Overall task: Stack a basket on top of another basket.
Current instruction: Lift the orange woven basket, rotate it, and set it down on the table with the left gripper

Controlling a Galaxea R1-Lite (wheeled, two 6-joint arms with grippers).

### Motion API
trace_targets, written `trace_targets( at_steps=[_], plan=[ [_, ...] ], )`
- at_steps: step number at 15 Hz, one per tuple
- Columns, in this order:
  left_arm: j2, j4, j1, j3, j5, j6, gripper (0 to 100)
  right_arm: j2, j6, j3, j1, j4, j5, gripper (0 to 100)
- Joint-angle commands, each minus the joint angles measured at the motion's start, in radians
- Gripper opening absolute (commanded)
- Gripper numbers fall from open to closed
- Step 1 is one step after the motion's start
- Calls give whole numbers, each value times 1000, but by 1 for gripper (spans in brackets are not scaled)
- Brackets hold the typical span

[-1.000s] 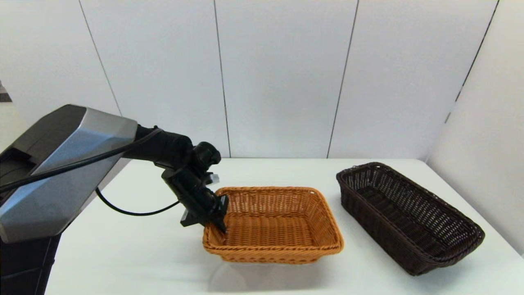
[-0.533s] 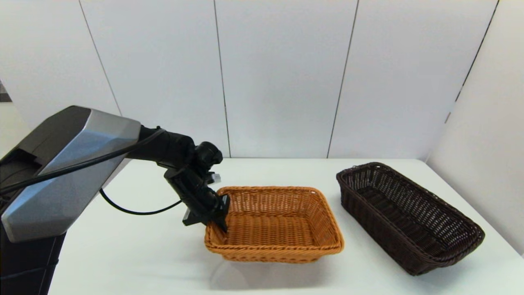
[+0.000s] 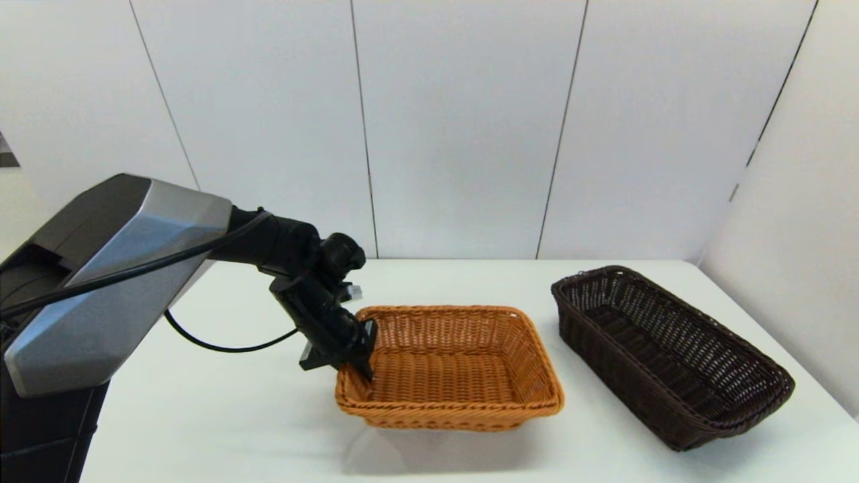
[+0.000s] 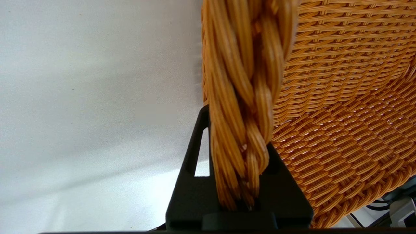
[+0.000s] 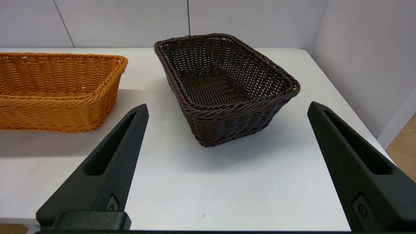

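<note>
Firmly, the left tool [image 3: 359, 362] pinches the orange basket [image 3: 449, 365] by its braided rim.

Orange basket [image 3: 449, 365] is showing woven wicker with a slight sheen, thick braided rim, tight ribbed weave on the floor. Dark brown basket [image 3: 671, 355] is looking like the same wicker, more open in the sides, semi-matt. Table [image 3: 235, 409] is reading smooth white, faintly glossy; left gripper [image 4: 239, 198] fingers [image 4: 191, 191] are looking like matt black plastic.
</note>
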Motion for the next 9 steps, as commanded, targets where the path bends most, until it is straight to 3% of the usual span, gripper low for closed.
trace_targets(
  at_steps=[1, 9],
  plan=[
    [-1, 11, 0, 4, -1, -7, 0, -2, 0, 0, 0, 0, 0, 100],
    [-10, 13, 1, 20, -1, -5, 0, -2, 0, 0, 0, 0, 0, 100]
  ],
)
